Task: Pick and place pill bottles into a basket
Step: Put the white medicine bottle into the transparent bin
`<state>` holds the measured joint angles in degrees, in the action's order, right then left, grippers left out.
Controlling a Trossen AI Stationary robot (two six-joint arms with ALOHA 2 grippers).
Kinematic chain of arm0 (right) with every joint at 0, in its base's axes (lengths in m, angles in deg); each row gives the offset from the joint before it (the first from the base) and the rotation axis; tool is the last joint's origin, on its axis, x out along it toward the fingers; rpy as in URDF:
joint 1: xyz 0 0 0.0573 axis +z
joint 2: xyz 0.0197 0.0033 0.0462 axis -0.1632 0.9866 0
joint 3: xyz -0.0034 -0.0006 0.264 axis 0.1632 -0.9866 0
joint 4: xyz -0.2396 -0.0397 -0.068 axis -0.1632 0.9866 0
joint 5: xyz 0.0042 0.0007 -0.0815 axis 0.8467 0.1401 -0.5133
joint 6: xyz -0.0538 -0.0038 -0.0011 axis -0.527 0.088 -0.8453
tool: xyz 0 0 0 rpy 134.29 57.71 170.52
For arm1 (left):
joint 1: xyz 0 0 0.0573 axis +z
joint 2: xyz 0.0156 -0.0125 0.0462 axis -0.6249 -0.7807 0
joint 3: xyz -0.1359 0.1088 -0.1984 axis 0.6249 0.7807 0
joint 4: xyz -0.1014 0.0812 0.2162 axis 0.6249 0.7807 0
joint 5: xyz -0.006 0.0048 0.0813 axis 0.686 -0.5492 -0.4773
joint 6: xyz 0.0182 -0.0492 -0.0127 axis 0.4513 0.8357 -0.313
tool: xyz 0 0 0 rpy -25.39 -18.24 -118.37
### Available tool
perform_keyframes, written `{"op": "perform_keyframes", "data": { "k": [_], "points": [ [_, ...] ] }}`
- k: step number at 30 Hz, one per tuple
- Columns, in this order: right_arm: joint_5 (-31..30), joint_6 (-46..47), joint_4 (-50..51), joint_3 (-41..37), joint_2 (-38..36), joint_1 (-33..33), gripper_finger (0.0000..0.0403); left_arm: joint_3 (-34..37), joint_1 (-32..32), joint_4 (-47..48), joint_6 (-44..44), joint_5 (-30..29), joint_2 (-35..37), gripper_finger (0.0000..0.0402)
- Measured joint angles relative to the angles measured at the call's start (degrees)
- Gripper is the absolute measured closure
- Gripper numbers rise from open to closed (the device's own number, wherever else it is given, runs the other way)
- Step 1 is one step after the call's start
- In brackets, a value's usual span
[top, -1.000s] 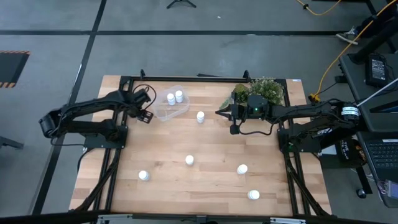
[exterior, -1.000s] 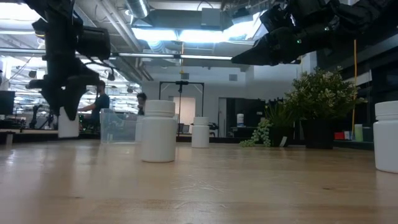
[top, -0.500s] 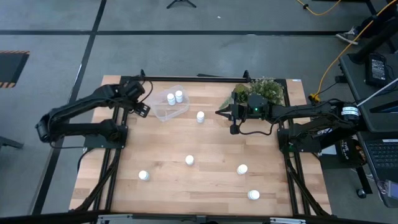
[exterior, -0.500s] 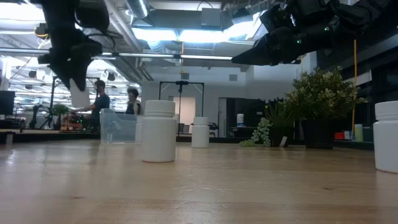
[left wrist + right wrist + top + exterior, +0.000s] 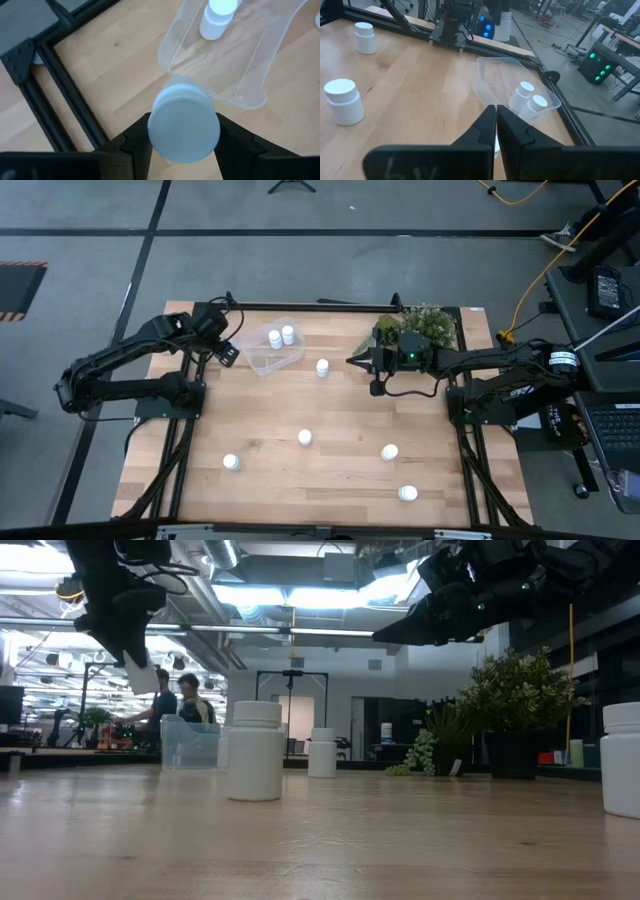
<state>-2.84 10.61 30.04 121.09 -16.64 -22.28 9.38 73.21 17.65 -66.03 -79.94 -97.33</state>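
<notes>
Wooden tabletop (image 5: 330,470) fills the high view, grey floor around it; take its centre as the clock's hub.

Largest first: your left arm reaches in from 9 o'clock, your right arm from 3 o'clock. A green plant (image 5: 425,323) sits at about 1 o'clock, by the right arm's wrist.

The basket (image 5: 272,352), clear and shallow, lies at about 11 o'clock. Two pill bottles (image 5: 281,336) stand inside it, touching or nearly so.

Left gripper (image 5: 225,350) hangs raised off the table, just beside the basket's 9 o'clock side. Its jaws are part open and clamped on a held bottle (image 5: 184,124); the left wrist view shows the white cap between the fingers, the basket's near wall just beyond.

Right gripper (image 5: 351,361) waits near 12 o'clock, jaws closed on nothing.

Loose bottles: one (image 5: 322,367) between the basket and the right gripper, four more across the 4 to 8 o'clock half.

Step in hand, by my reading: carrying the third bottle to the basket. Next you need to bring it over the rim toward 3 o'clock, clear of the two inside, then let go.
</notes>
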Motion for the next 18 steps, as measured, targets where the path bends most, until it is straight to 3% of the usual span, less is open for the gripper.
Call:
{"op": "perform_keyframes", "data": {
  "k": [10, 18],
  "points": [
    [0.0, 0.72, 0.02, 0.0, 0.0, 0.0, 0.0384, 0.0, -3.72, -10.09, -3.05, 0.18, -2.62, 0.0237],
    [0.0, 0.6, 0.0, 0.0, 0.0, 0.0, 0.0384, -0.78, -6.83, -16.19, -5.23, 0.37, -11.26, 0.0237]
  ]
}}
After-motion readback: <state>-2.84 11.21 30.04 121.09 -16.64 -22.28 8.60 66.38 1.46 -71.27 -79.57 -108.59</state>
